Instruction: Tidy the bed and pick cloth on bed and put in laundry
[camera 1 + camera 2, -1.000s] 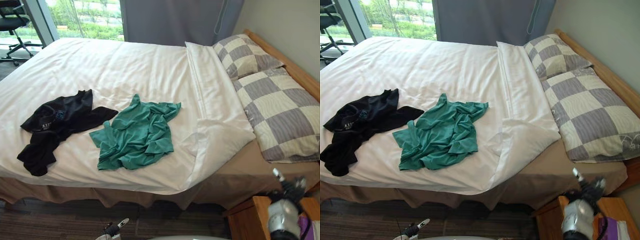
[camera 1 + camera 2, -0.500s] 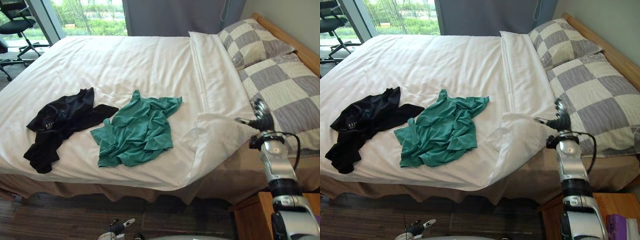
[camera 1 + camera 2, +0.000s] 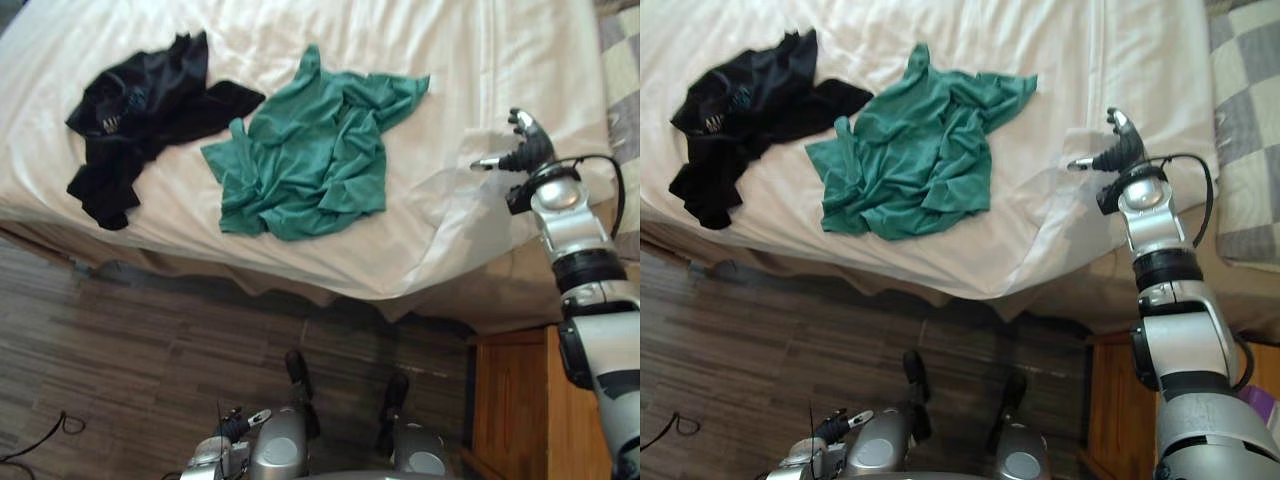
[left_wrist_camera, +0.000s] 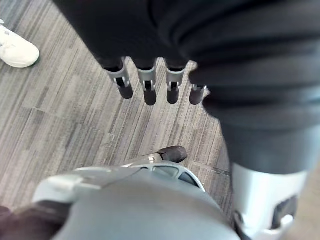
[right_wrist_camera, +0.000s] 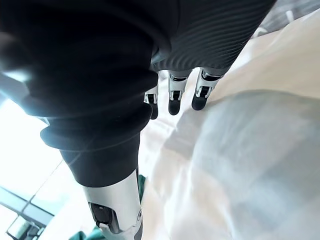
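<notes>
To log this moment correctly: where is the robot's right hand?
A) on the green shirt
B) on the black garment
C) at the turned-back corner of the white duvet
C: the right hand, open, is at the turned-back corner of the white duvet, apart from the green shirt.

There are 1 bed [image 3: 300,30], 1 green shirt [image 3: 315,140] and 1 black top [image 3: 140,110] on it, and 1 wooden nightstand [image 3: 510,400] at 5 o'clock.

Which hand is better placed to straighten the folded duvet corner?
Likely right: the right hand is open at the folded duvet corner; the left hand hangs open over the floor.
</notes>
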### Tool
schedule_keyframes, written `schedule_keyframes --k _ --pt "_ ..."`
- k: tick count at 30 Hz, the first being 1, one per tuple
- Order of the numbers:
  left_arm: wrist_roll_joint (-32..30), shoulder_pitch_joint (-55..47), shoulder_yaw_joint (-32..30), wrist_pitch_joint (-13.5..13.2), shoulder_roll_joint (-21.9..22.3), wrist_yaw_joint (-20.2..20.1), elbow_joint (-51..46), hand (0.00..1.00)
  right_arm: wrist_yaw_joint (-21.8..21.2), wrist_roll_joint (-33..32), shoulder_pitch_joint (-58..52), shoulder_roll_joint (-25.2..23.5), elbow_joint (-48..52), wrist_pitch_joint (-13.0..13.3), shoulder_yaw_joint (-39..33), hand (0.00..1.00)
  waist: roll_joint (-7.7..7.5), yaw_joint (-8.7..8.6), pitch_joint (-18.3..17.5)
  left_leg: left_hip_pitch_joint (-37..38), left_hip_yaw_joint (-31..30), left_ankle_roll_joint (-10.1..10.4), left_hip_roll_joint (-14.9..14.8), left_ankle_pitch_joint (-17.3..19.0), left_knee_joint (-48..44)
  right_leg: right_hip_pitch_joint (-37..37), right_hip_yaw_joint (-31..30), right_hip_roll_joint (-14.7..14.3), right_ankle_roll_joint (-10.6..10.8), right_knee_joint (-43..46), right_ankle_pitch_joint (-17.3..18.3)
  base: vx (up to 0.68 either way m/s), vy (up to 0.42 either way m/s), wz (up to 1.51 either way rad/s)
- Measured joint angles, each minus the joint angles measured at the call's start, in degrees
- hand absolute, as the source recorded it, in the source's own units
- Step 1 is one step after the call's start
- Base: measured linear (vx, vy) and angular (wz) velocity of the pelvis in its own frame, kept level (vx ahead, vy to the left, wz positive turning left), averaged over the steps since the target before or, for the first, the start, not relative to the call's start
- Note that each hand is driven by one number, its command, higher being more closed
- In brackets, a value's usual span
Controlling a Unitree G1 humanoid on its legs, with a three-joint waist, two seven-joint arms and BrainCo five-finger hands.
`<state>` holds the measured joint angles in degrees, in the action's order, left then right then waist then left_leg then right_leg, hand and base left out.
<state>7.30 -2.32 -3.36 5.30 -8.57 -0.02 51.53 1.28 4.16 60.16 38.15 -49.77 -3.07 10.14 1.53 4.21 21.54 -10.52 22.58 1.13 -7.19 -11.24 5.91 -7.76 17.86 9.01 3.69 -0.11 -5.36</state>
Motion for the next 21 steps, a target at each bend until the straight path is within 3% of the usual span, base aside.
schedule_keyframes --k 3,5,10,15,18,21 --pt "1.17 1.2 2.42 -0.4 -0.49 0.0 -0.25 0.0 -0.84 2.39 3.61 1.12 -3.67 -2.69 1.88 1.0 1.27 0.48 1.43 -2.29 -0.54 -0.13 0.21 -0.46 0.0 -1.97 0.31 0.15 0.12 -0.19 -0.74 -0.01 0.023 0.05" --pt "1.94 1.54 3.78 -1.28 -0.67 -0.02 -0.46 0.0 -4.52 7.44 3.75 2.9 -4.98 -3.75 3.61 1.0 1.69 1.37 1.84 -3.45 -0.78 -0.13 0.19 -0.54 -0.01 -2.95 0.63 0.13 0.34 -0.22 -0.96 0.01 -0.004 0.03" --pt "2.14 1.49 4.32 -2.17 -0.67 -0.3 -0.41 0.0 -7.69 9.89 3.7 4.31 -5.04 -3.49 4.39 1.0 1.74 1.23 1.94 -3.49 -1.33 -0.5 0.22 -0.97 -0.36 -2.75 1.13 0.2 0.59 0.0 -0.82 0.06 -0.029 0.05" --pt "1.03 1.22 4.45 -2.37 -0.63 -1.22 -0.46 0.0 -7.65 5.18 -3.17 5.11 0.34 -1.19 1.83 1.0 1.53 0.86 1.89 -0.21 -1.66 -0.08 0.2 -0.71 -0.37 0.66 1.11 0.16 1.06 0.09 0.18 0.06 -0.039 0.06" --pt "-1.42 0.84 4.28 -2.18 -0.77 -1.15 -0.42 0.0 -7.53 1.9 -13.59 4.99 8.68 0.4 -3.84 1.0 0.74 -0.37 1.42 1.42 -1.67 0.42 0.14 -0.33 -0.33 2.1 0.8 0.07 1.15 0.22 0.77 0.03 -0.022 -0.02" --pt "-3.89 -0.93 3.3 -1.9 -1.68 -1.02 -0.41 0.0 -6.94 -0.84 -27.35 2.1 15.96 0.34 -10.63 1.0 -1.9 -1.91 -1.09 2.44 -0.4 1.03 0.1 0.18 -0.32 2.14 -0.84 0.06 1.42 0.36 1.1 0.04 -0.017 -0.24"
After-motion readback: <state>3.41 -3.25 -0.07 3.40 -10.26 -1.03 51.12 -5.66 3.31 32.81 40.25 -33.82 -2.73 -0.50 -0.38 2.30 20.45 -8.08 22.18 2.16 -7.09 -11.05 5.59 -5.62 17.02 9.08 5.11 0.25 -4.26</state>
